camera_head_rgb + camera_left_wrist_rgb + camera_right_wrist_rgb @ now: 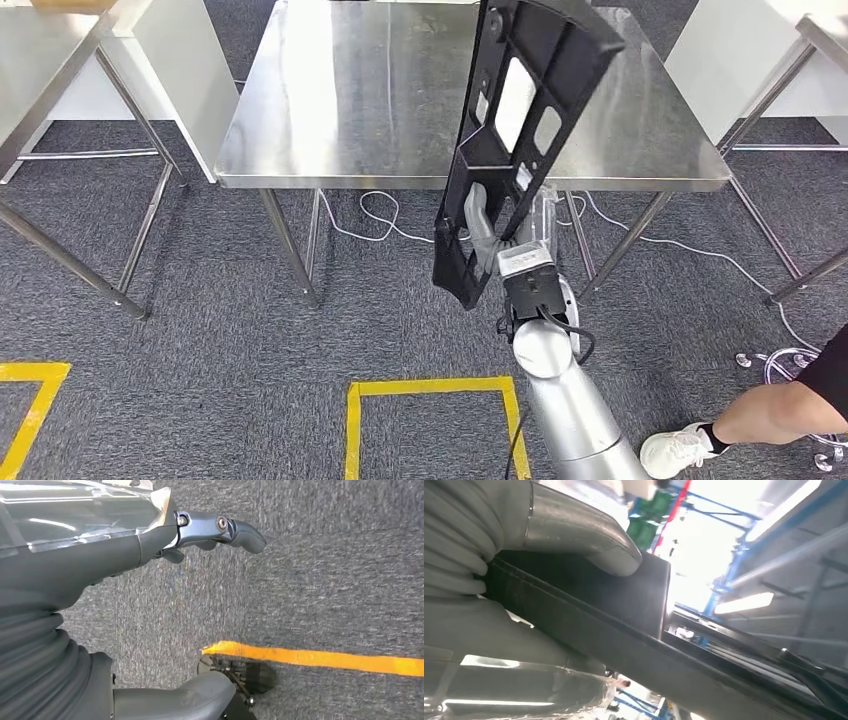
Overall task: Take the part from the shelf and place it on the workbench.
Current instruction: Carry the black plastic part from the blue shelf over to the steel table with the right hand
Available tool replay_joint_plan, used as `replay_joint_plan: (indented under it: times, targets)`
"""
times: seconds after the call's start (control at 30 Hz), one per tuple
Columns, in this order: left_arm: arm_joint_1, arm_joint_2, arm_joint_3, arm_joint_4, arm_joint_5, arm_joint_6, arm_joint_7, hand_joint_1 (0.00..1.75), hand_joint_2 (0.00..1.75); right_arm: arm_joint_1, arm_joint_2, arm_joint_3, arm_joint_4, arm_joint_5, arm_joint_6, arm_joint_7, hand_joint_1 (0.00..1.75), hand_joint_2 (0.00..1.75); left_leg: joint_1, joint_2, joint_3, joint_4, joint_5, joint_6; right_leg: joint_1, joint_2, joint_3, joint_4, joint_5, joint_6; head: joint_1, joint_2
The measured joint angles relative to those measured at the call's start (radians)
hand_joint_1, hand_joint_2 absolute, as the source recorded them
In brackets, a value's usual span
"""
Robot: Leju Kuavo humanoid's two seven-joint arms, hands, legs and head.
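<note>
Before one steel workbench (350, 150), the right hand (487, 222) grips one black part (520, 120) upright.

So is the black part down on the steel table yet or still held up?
Held up: the right robot hand grips the black part, tilted above the table.

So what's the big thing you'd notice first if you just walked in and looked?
The long black part, full of cut-out windows, held up on end by the robot's right hand in front of the shiny steel workbench. After that, the yellow tape square on the grey carpet near the robot, and a person's leg with a white shoe at the right.
</note>
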Motion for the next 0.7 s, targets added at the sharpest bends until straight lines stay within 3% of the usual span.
replay_joint_plan:
  times: [0.03, 0.07, 0.1, 0.17, 0.23, 0.27, 0.33, 0.4, 0.47, 0.53, 0.57, 0.6, 0.67, 0.7]
  targets:
    - [0.0, 0.0, -0.001, 0.0, -0.005, 0.002, -0.002, 0.0, 1.75, -0.001, 0.001, 0.001, 0.009, 0.011, -0.009, 0.008, 1.75, 1.75, -0.003, -0.003, 0.009, 0.0, -0.008, 0.002, 0.002, 0.0, -0.034, 0.028, -0.017, -0.003, 0.0, 0.0]
    - [0.0, -0.001, -0.002, 0.0, -0.009, 0.003, -0.005, 0.0, 1.75, -0.001, 0.003, 0.002, 0.017, 0.021, -0.018, 0.014, 1.75, 1.75, -0.005, -0.006, 0.02, 0.0, -0.017, 0.003, 0.003, 0.0, -0.051, 0.022, -0.018, -0.002, 0.0, 0.0]
    - [0.0, -0.002, -0.004, 0.0, -0.012, 0.003, -0.009, 0.0, 1.75, -0.002, 0.004, 0.003, 0.024, 0.03, -0.025, 0.019, 1.75, 1.75, -0.008, -0.009, 0.032, 0.0, -0.026, 0.003, 0.007, 0.0, -0.051, -0.018, 0.003, 0.001, 0.001, 0.0]
    - [-0.002, -0.004, -0.007, 0.0, -0.016, 0.002, -0.014, 0.0, 1.75, -0.005, 0.007, 0.005, 0.032, 0.044, -0.034, 0.026, 1.75, 1.75, -0.014, -0.013, 0.058, 0.0, -0.045, 0.001, 0.014, -0.002, -0.024, -0.146, 0.095, 0.008, 0.0, 0.0]
    - [-0.005, -0.006, -0.008, 0.0, -0.02, 0.0, -0.014, 0.0, 1.75, -0.007, 0.009, 0.006, 0.036, 0.051, -0.039, 0.03, 1.75, 1.75, -0.017, -0.016, 0.074, -0.003, -0.062, -0.008, 0.022, -0.005, 0.001, -0.229, 0.167, -0.004, 0.0, 0.0]
    - [-0.006, -0.007, -0.009, 0.0, -0.022, -0.002, -0.012, 0.0, 1.75, -0.008, 0.009, 0.006, 0.037, 0.053, -0.04, 0.033, 1.75, 1.75, -0.019, -0.016, 0.08, -0.002, -0.066, -0.013, 0.023, -0.005, 0.005, -0.242, 0.182, -0.015, -0.001, 0.0]
    - [-0.008, -0.007, -0.011, 0.0, -0.025, -0.004, -0.005, 0.0, 1.75, -0.009, 0.012, 0.006, 0.038, 0.059, -0.044, 0.038, 1.75, 1.75, -0.017, -0.014, 0.082, 0.006, -0.071, -0.021, 0.016, -0.002, 0.024, -0.253, 0.185, -0.033, 0.0, 0.0]
    - [-0.01, -0.007, -0.016, 0.0, -0.027, -0.005, 0.002, 0.0, 1.75, -0.01, 0.017, 0.006, 0.038, 0.066, -0.048, 0.04, 1.75, 1.75, -0.014, -0.01, 0.056, 0.063, -0.085, -0.03, 0.008, 0.0, 0.048, -0.262, 0.181, -0.046, -0.001, 0.0]
    - [-0.011, -0.008, -0.022, 0.0, -0.027, -0.005, 0.006, 0.0, 1.75, -0.01, 0.022, 0.006, 0.038, 0.072, -0.052, 0.041, 1.75, 1.75, -0.008, -0.006, -0.017, 0.184, -0.128, -0.044, 0.005, 0.0, 0.063, -0.265, 0.172, -0.056, -0.002, 0.0]
    - [-0.01, -0.008, -0.025, 0.0, -0.028, -0.005, 0.008, 0.0, 1.75, -0.006, 0.025, 0.006, 0.039, 0.076, -0.053, 0.043, 1.75, 1.75, 0.0, -0.003, -0.095, 0.281, -0.166, -0.057, 0.004, 0.002, 0.076, -0.265, 0.158, -0.058, -0.002, 0.0]
    - [-0.01, -0.008, -0.025, 0.0, -0.027, -0.005, 0.009, 0.0, 1.75, -0.005, 0.026, 0.006, 0.04, 0.078, -0.053, 0.043, 1.75, 1.75, 0.005, -0.001, -0.115, 0.284, -0.161, -0.062, 0.003, 0.003, 0.085, -0.265, 0.151, -0.055, -0.002, 0.0]
    - [-0.01, -0.007, -0.026, 0.0, -0.027, -0.004, 0.01, 0.0, 1.75, -0.003, 0.026, 0.006, 0.041, 0.08, -0.053, 0.043, 1.75, 1.75, 0.009, 0.001, -0.116, 0.251, -0.133, -0.067, 0.001, 0.005, 0.096, -0.265, 0.142, -0.052, -0.002, 0.0]
    - [-0.01, -0.007, -0.026, 0.0, -0.025, -0.002, 0.01, 0.0, 1.75, -0.001, 0.028, 0.006, 0.041, 0.088, -0.053, 0.044, 1.75, 1.75, 0.018, 0.003, -0.08, 0.119, -0.034, -0.072, -0.002, 0.007, 0.119, -0.263, 0.122, -0.04, -0.003, 0.0]
    - [-0.01, -0.007, -0.026, 0.0, -0.024, -0.002, 0.01, 0.0, 1.75, -0.002, 0.03, 0.006, 0.042, 0.092, -0.053, 0.044, 1.75, 1.75, 0.02, 0.004, -0.062, 0.062, -0.006, -0.07, -0.002, 0.008, 0.127, -0.262, 0.112, -0.033, -0.004, 0.0]
